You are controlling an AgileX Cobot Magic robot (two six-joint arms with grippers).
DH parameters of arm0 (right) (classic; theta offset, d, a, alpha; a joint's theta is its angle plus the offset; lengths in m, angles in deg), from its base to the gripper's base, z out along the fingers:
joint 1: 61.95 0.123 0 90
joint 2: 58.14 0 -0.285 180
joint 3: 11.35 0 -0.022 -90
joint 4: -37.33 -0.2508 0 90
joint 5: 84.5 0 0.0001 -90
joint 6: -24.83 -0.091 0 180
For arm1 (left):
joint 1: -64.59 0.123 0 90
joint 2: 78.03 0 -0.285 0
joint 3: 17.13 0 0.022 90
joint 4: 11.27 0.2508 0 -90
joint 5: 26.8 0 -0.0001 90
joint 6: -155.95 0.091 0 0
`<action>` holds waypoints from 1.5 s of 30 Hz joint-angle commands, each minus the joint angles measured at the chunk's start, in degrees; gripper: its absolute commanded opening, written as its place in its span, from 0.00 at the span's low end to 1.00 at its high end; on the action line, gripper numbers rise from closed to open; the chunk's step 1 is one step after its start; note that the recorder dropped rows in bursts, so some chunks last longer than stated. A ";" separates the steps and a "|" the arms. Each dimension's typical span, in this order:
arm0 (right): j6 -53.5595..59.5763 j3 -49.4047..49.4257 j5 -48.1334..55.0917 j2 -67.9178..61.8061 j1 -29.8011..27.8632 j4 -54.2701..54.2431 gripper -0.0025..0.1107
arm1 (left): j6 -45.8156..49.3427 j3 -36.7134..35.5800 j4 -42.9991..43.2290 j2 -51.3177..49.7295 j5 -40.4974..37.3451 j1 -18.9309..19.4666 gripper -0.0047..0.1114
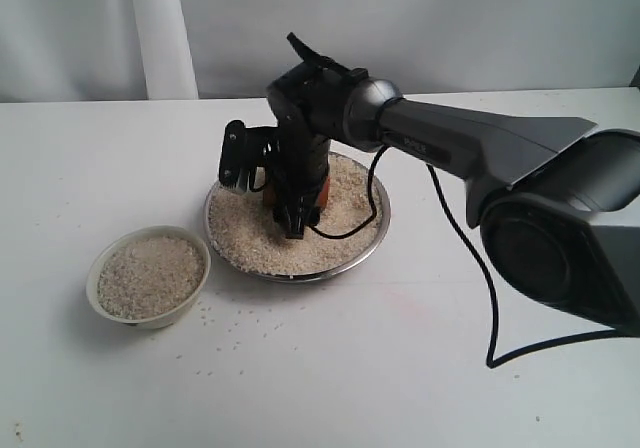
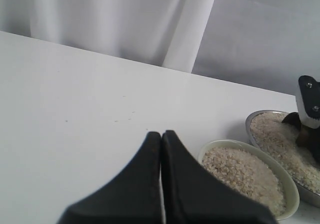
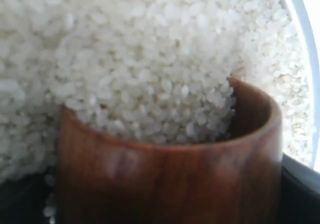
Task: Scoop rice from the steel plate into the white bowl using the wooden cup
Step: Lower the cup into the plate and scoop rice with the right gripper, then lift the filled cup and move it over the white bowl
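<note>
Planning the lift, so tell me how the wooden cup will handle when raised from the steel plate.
The wooden cup looks glossy and rounded, so it may slip in the grip. With rice heaped at its mouth, it probably lifts heavier and spills grains if tipped. It looks rigid.

The exterior camera is looking down at a slant across the table (image 1: pixel 330 368), standing back enough to be taking in the white bowl (image 1: pixel 160 316), the steel plate (image 1: pixel 296 277) and the right arm (image 1: pixel 480 143) at the right. The left wrist camera is sitting low over the table, looking past the left gripper (image 2: pixel 161 134) toward the curtain (image 2: pixel 115 19), sharing the bowl and part of the plate with the exterior view. The right wrist camera is hovering very close, the wooden cup (image 3: pixel 165 174) and rice (image 3: pixel 150 59) filling its frame.
</note>
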 commanded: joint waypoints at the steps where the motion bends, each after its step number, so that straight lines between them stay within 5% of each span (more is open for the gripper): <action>1: 1.31 1.00 0.18 -1.84 -1.98 -11.73 0.02 | -0.22 0.18 -0.09 0.14 0.52 -0.27 0.04; 14: 8.93 1.00 1.51 -1.84 -5.52 -28.34 0.02 | -0.22 0.18 -0.09 0.14 0.52 -0.27 0.04; 45: 12.38 1.00 1.87 4.65 -6.92 -35.40 0.02 | -0.22 0.18 -0.09 0.14 0.52 -0.27 0.04</action>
